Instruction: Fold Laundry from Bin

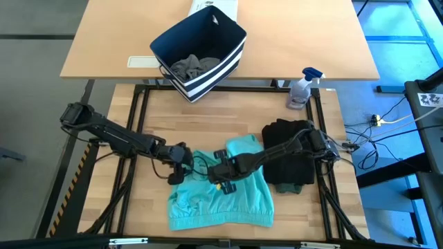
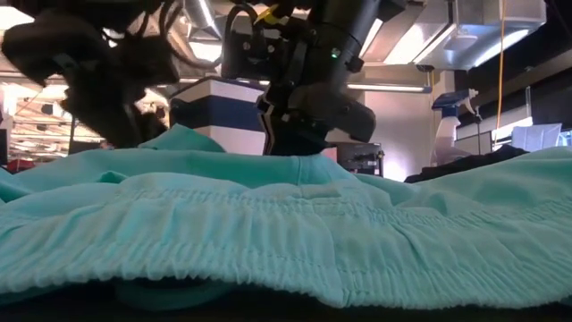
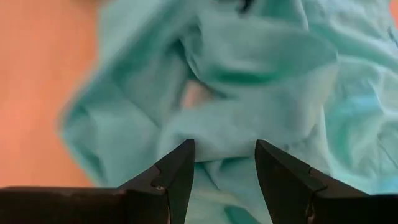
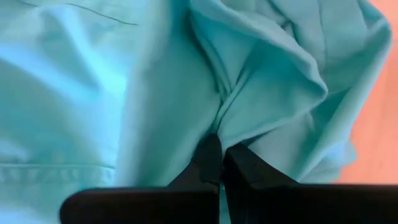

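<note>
A teal garment [image 1: 221, 197] lies spread on the wooden table, its gathered waistband toward the near edge [image 2: 286, 241]. My right gripper [image 1: 225, 176] is at the garment's middle, shut on a bunch of its cloth [image 4: 217, 158]. My left gripper [image 1: 178, 166] stands open just over the garment's far left part [image 3: 224, 165]; whether its fingers touch the cloth I cannot tell. The navy bin [image 1: 201, 41] stands tilted on the far table, with a grey garment [image 1: 194, 66] inside. My right gripper pinches a raised fold of the teal cloth [image 4: 227, 121] between its two shut fingertips. The fingers slant down from the table's right side. Creases run in toward the fingertips, while the rest of the garment lies on the table.
A folded black garment [image 1: 287, 149] lies on an olive-green piece [image 1: 291, 185] at the table's right. A spray bottle [image 1: 302, 88] stands at the far right, and a white box [image 1: 218, 8] is behind the bin. Bare wood [image 1: 208, 121] lies far of the teal garment.
</note>
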You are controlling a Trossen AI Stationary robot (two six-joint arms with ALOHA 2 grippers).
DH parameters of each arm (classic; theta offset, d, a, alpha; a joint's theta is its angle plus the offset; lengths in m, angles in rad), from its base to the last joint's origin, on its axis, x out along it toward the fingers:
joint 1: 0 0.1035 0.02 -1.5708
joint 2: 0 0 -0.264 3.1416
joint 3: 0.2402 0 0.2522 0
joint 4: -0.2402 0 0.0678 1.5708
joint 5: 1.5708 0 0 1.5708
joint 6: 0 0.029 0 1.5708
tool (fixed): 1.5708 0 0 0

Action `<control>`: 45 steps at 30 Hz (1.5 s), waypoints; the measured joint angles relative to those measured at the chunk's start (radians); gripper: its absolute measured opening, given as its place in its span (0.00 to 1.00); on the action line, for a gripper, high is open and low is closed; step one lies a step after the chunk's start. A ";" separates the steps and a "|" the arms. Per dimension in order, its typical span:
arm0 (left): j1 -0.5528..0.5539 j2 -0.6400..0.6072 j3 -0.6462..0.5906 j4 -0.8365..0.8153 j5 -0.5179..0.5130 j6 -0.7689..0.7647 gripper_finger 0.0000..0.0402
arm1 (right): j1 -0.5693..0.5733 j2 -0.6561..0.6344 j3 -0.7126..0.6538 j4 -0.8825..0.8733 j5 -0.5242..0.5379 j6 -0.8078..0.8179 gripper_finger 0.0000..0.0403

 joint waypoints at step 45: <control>0.197 -0.125 -0.109 -0.224 0.120 -0.015 0.41 | -0.041 0.000 0.000 -0.040 -0.053 -0.049 0.00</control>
